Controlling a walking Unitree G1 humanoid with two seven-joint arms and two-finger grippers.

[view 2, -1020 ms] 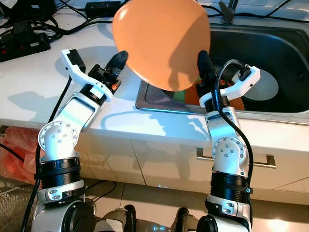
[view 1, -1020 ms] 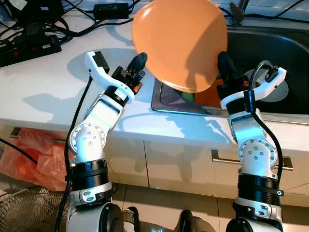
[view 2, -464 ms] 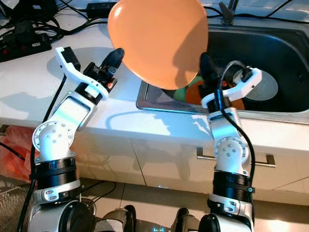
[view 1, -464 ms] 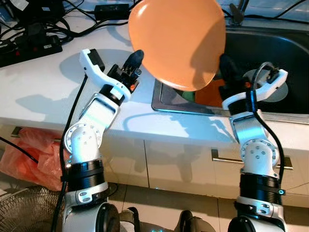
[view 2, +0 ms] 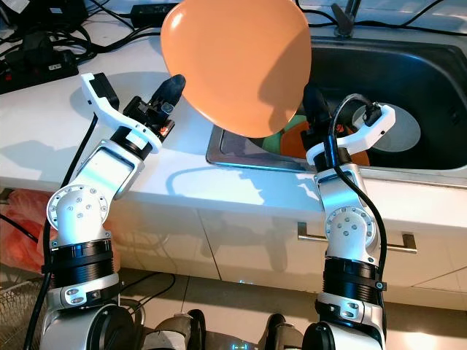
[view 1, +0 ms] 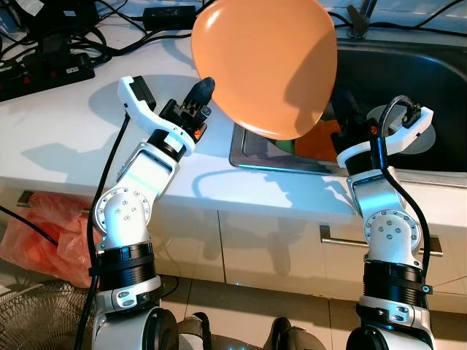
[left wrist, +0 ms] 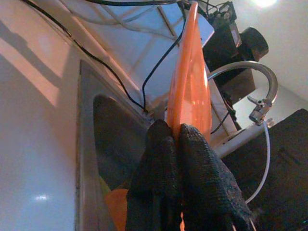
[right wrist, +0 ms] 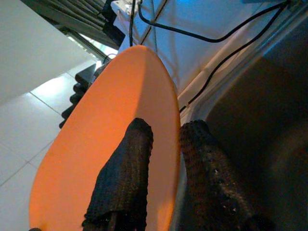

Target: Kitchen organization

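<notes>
**Orange plate lifted clear between both grippers**

Orange plate hangs tilted above the white counter at the edge of the sink. Over the past second it has barely moved, which suggests it is being held in place. Left gripper is pinched shut on the plate's rim, one finger on each face. Right gripper likewise straddles the opposite rim, its fingers open around it.

The orange plate hides the sink's far-left corner and part of the right gripper's fingers.
</notes>
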